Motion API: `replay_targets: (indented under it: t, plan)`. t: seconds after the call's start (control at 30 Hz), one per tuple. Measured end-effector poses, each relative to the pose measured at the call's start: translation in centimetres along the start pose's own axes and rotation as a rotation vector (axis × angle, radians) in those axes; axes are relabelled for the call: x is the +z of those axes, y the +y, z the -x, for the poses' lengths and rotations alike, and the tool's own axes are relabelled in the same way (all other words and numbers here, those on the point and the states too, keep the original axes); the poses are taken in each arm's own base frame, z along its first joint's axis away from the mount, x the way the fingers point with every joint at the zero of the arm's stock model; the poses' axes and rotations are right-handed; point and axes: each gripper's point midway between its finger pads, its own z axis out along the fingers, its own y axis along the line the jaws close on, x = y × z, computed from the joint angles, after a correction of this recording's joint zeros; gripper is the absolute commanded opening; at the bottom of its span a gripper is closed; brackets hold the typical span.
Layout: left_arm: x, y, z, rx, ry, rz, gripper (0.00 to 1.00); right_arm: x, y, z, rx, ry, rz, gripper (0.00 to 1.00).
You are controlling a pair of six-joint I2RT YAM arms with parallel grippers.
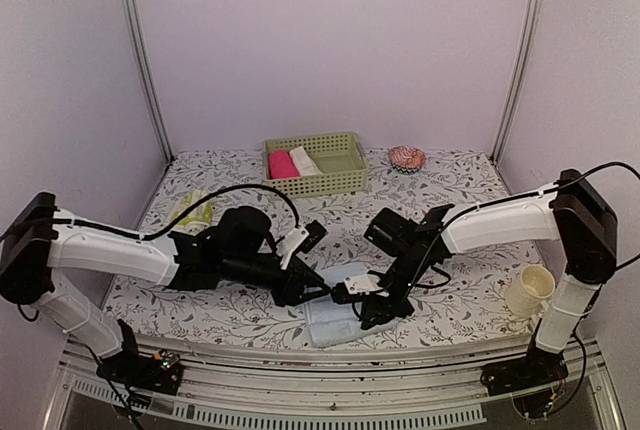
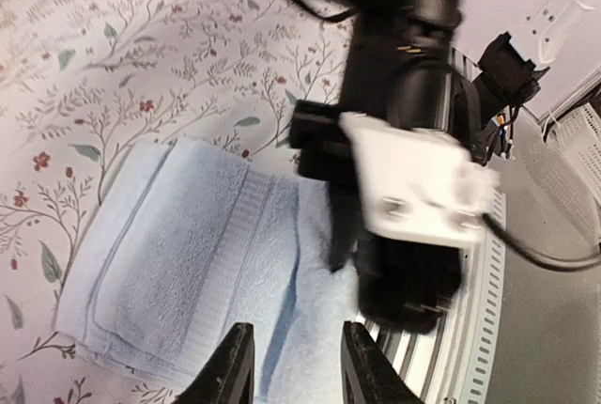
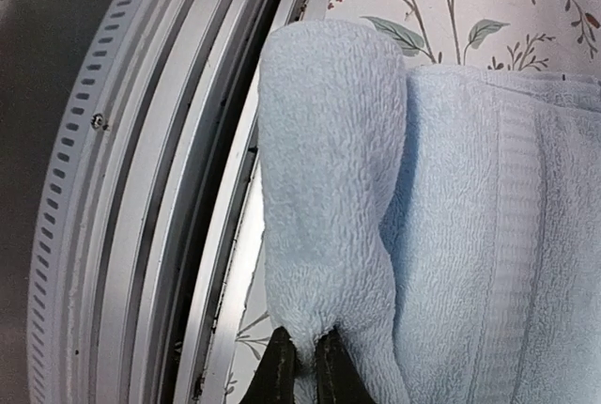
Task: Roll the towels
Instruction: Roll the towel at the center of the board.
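Note:
A light blue towel point(image 1: 335, 320) lies folded at the table's front edge, between the two arms. My right gripper point(image 3: 305, 338) is shut on the towel's near edge point(image 3: 329, 188), which is pinched and curled up into a thick fold beside the flat part point(image 3: 488, 235). My left gripper point(image 2: 296, 331) hovers just above the same towel point(image 2: 178, 254), jaws apart with only cloth beneath them. In the top view the left gripper point(image 1: 318, 291) and right gripper point(image 1: 372, 312) stand close together over the towel. A yellow-green towel point(image 1: 190, 212) lies at the left.
A green basket point(image 1: 340, 182) at the back holds a pink roll point(image 1: 283, 164) and a cream-white roll point(image 1: 304, 160). A pink round object point(image 1: 407, 158) sits at the back right, a cream cup point(image 1: 530, 293) near the right arm's base. A metal rail point(image 3: 141, 188) borders the front edge.

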Motion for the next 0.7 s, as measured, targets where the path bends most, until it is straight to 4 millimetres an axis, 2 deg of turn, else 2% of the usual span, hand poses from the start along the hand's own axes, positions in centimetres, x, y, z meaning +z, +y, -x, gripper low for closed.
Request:
replay_targets:
  t: [0.03, 0.1, 0.2, 0.33, 0.47, 0.57, 0.7]
  plan:
    - [-1.2, -0.5, 0.7, 0.046, -0.060, 0.042, 0.34, 0.0, -0.1, -0.1, 0.038, -0.009, 0.043, 0.08]
    - [-2.6, -1.9, 1.0, 0.118, -0.128, 0.084, 0.34, -0.1, -0.4, -0.1, 0.103, -0.028, 0.112, 0.08]
    - [-3.4, -3.4, -0.6, 0.209, -0.165, 0.156, 0.36, -0.2, -1.2, 0.0, 0.215, -0.067, 0.241, 0.09]
    - [-3.4, -3.4, -3.3, 0.321, -0.140, 0.272, 0.37, 0.0, -1.9, -0.2, 0.353, -0.113, 0.395, 0.09]
    - [-2.6, -2.3, -4.6, 0.417, -0.092, 0.358, 0.40, 0.2, -2.1, -0.5, 0.444, -0.116, 0.467, 0.09]
    - [-0.9, -1.6, -5.4, 0.497, -0.022, 0.402, 0.43, 0.4, -2.3, -0.5, 0.481, -0.104, 0.483, 0.09]
    - [1.6, -1.6, -5.3, 0.612, 0.042, 0.417, 0.45, 0.5, -2.4, -0.5, 0.528, -0.090, 0.490, 0.10]
